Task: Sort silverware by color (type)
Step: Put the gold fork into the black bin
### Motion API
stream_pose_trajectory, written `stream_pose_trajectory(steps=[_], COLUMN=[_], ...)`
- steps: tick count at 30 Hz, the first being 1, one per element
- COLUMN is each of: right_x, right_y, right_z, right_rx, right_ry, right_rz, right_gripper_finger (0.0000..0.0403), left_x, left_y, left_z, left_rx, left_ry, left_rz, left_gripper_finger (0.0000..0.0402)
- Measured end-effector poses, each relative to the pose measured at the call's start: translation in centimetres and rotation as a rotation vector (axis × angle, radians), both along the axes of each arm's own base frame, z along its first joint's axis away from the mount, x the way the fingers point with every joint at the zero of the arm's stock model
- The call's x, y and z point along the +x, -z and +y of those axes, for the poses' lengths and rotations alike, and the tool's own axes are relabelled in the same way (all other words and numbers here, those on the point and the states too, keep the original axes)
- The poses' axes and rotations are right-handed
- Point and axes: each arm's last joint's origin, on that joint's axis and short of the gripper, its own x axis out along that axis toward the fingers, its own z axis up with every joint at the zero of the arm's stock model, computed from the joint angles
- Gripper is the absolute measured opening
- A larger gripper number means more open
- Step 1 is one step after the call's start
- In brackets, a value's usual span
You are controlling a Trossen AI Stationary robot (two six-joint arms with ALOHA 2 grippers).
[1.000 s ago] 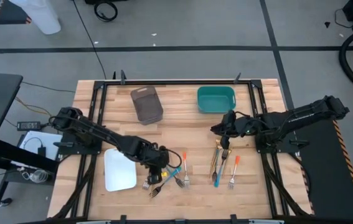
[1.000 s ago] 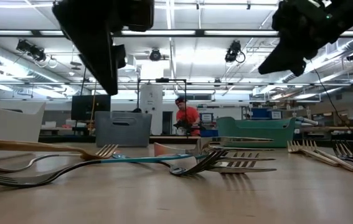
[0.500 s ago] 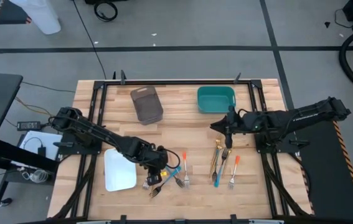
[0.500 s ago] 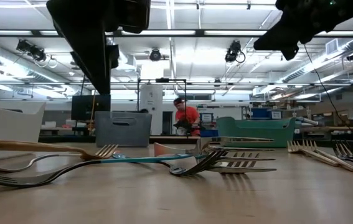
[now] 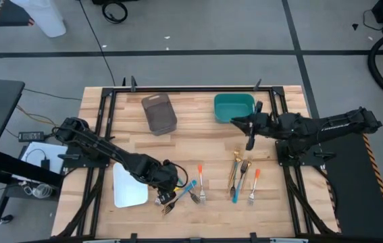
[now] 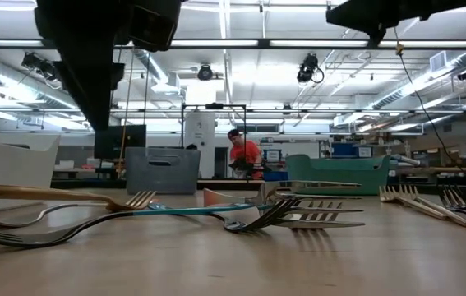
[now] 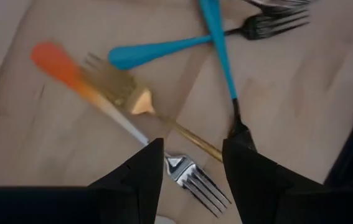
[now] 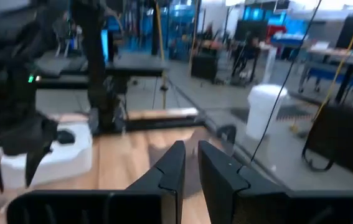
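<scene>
— Where was the left claw?
— Low over the wooden desk, fingers apart and empty, above crossed blue-handled forks and an orange-handled fork.
— The right claw?
— Raised beside the teal tray, nearly closed and empty.

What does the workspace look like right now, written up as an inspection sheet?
Surface: wooden table, black frame round it.
Job's things: forks in two loose groups, one under the left arm, one front right; orange, blue, gold and dark ones mixed.
Clutter: grey tray, teal tray, white tray; all look empty.
Grippers: left gripper open, low over crossed forks; right gripper raised beside the teal tray, nearly closed and empty.
Cables: cable on the floor behind; power bricks left of the table.
Surroundings: workshop; a person far behind.
</scene>
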Motion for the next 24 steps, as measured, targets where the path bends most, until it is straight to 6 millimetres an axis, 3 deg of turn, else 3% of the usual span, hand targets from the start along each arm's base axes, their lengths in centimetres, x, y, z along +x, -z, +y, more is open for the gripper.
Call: stream_pose_trajectory(steps=[16,24], right_x=[-0.2,-0.2], right_y=[-1.3,-1.7], right_z=[-1.7,-2.2], right_rx=[-0.095,-0.151], right_ry=[0.106,0.08], right_rz=[-0.095,-0.126], right_gripper_finger=[0.0055,0.0055], left_x=[-1.1,0.9], left_y=[0.5,1.5], left_z=[-2.1,-3.0], left_rx=[-0.039,0.022], left_ry=[-0.266,-0.26], left_rz=[0.032,0.066], left_gripper_finger=[0.0171,0.0159])
